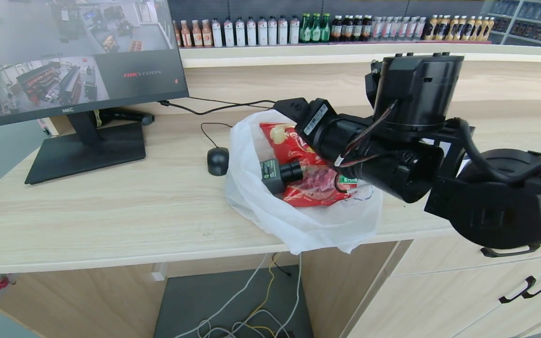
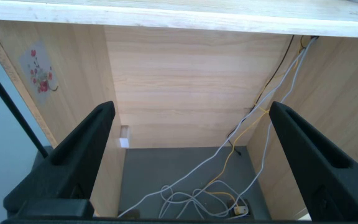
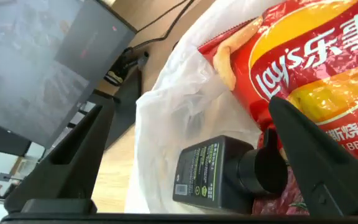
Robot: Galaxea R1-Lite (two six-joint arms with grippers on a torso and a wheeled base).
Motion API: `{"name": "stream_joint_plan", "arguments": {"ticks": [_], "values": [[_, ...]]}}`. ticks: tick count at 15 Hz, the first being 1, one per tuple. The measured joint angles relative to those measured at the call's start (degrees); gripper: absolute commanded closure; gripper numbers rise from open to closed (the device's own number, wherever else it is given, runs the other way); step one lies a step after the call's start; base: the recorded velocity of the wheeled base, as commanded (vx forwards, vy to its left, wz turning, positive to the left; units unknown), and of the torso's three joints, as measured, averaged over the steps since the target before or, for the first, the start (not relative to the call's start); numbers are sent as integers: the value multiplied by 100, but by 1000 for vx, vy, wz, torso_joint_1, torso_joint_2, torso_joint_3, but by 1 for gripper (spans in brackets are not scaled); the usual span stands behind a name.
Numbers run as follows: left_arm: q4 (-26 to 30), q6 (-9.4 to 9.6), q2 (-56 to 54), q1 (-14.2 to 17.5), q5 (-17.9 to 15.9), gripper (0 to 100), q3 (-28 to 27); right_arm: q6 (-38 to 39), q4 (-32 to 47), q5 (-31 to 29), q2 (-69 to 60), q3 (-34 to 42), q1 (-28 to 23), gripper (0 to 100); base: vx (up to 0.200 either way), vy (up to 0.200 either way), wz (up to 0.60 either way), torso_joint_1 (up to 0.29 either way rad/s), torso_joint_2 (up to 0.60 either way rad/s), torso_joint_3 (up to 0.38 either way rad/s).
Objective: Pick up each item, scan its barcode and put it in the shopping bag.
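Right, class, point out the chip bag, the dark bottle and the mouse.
chip bag (image 3: 316, 68), right wrist view, its printed front.
dark bottle (image 3: 207, 169), right wrist view, its label.
mouse (image 1: 218, 160), head view, its top.

The shopping bag (image 1: 298, 220) is a milky, translucent white. Inside it, the chip bag (image 1: 285, 141) is bright red with yellow-orange patches and white lettering. The bottle (image 1: 273, 176) is dark grey-green with a black cap, and a clear packet (image 1: 320, 187) shows dark red. The worktop (image 1: 111, 206) is pale wood grain, and the mouse (image 1: 218, 160) is black.
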Motion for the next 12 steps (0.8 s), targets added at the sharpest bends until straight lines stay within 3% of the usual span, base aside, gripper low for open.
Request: {"name": "stream_joint_plan", "arguments": {"ticks": [4,7,12], "values": [[0,0,0,-2,0,0,0,-942,-37,-65,-660,59,22,0,0,0,0,0,0,0],[0,0,0,-2,0,0,0,-1599,-112,-178,-1296,649,24,0,0,0,0,0,0,0],[0,0,0,-2,0,0,0,-3354,-1632,-90,-2599,3886,-12,0,0,0,0,0,0,0]]}}
